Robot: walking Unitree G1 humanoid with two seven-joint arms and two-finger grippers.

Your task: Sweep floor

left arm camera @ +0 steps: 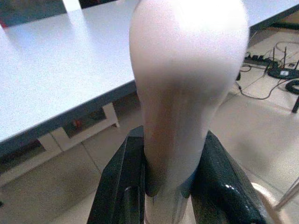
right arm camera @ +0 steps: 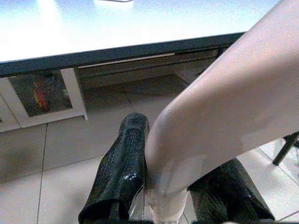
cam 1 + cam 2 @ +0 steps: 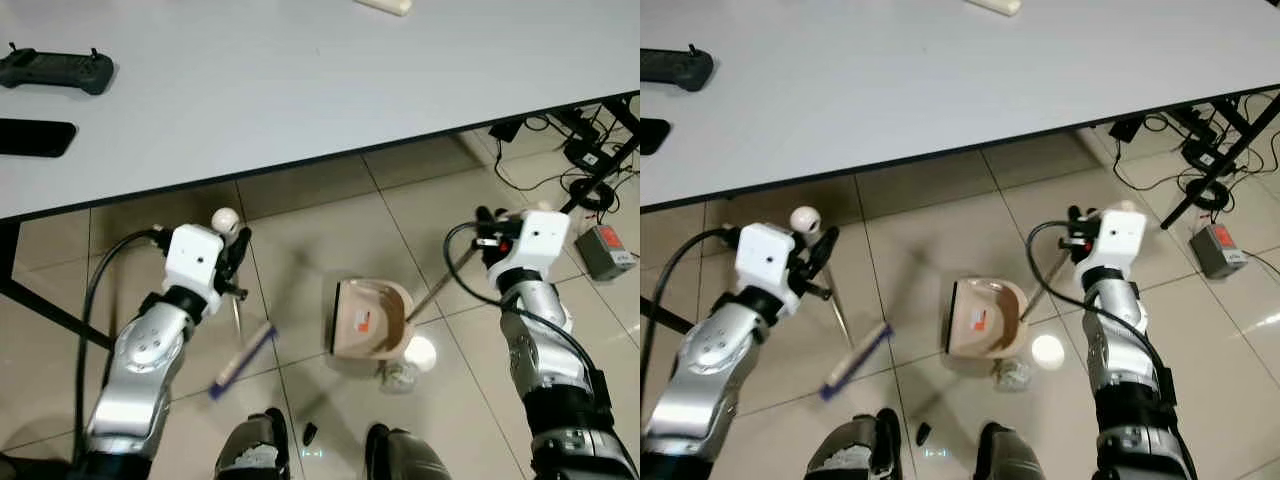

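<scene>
Left gripper (image 3: 238, 262): it is at about table-top height on the robot's left, its two black fingers squeezed on the top of the broom handle

Broom (image 3: 243, 357): a thin stick with a round cream knob at the top and a blue and cream brush at the bottom; the brush rests on the tiles just in front of the robot's left foot, and the stick leans a bit

Right gripper (image 3: 487, 232): it is at about table-top height on the robot's right, its fingers closed tight on the cream grip of the dustpan handle

Dustpan (image 3: 368, 318): a tan scoop with a small orange sticker inside; it sits on the floor between the two arms, with its thin stick going up to the right gripper

Rubbish (image 3: 411, 361): a clear crumpled bit lies on the tiles, just beside the dustpan

Small dark thing (image 3: 310, 433): it lies between the robot's feet

Table (image 3: 300, 90): big and white, past the arms; a black controller (image 3: 56, 70) lies on it

Floor (image 3: 300, 230): shiny beige tiles, with black cables (image 3: 590, 150) at the far right
</scene>
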